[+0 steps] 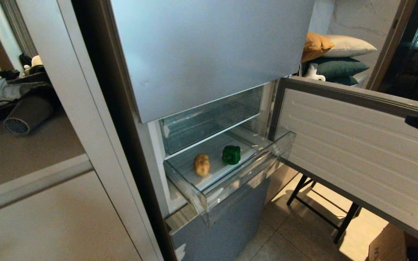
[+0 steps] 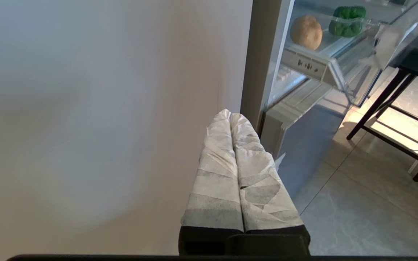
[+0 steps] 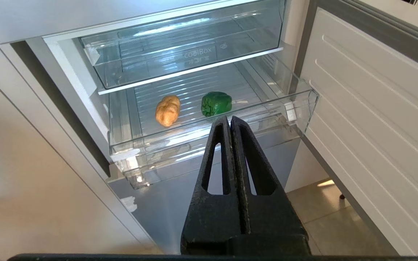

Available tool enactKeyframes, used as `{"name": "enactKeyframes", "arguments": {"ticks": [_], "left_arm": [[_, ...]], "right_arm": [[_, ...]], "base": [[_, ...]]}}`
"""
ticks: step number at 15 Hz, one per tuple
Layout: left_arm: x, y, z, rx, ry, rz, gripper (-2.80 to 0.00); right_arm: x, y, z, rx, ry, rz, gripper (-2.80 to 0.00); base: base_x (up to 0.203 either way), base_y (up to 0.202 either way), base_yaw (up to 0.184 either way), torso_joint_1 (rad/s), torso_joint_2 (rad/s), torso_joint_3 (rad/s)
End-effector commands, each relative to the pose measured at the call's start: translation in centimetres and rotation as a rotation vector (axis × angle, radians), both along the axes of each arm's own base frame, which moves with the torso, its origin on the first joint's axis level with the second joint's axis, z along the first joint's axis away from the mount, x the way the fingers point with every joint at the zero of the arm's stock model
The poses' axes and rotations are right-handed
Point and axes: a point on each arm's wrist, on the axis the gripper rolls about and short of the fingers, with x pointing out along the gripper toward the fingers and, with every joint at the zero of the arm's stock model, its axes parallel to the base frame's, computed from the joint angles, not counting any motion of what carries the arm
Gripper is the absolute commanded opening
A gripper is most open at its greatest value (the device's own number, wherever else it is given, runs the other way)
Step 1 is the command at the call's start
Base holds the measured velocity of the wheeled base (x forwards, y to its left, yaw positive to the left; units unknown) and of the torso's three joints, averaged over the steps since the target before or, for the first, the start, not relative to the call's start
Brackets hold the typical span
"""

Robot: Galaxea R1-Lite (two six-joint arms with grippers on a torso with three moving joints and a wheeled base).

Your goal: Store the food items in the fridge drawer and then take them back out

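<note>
Right wrist view, pepper (image 3: 216, 103) just beyond closed right end effector (image 3: 229, 119)

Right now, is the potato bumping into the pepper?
Apart. In the right wrist view, bare ridged drawer floor shows between the potato and the pepper; the head view shows the same gap.

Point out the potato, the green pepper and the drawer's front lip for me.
Potato (image 3: 167, 110), right wrist view, middle of its body.
Green pepper (image 3: 216, 103), right wrist view, its top.
Drawer (image 3: 194, 139), right wrist view, front lip.
</note>
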Motion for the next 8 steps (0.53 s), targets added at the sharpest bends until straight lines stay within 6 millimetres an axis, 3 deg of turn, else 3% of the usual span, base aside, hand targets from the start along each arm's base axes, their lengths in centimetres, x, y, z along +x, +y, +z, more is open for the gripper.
{"name": "enactKeyframes", "arguments": {"ticks": [1, 5, 8], "left_arm": [[0.0, 0.0, 0.0, -0.001, 0.000, 0.001, -2.80], [0.0, 0.0, 0.0, -0.001, 0.000, 0.001, -2.80], [0.0, 0.0, 0.0, -0.001, -0.001, 0.001, -2.80]], "right_arm": [[0.2, 0.1, -0.4, -0.006, 0.015, 0.001, -2.80], [0.9, 0.4, -1.4, -0.030, 0.057, 0.007, -2.80], [2.7, 1.4, -2.8, -0.068, 0.133, 0.006, -2.80]], "base": [[0.000, 0.000, 0.000, 0.147, -0.35, -0.203], [0.000, 0.000, 0.000, 0.149, -0.35, -0.196], [0.000, 0.000, 0.000, 0.078, -0.20, -0.102]]}}
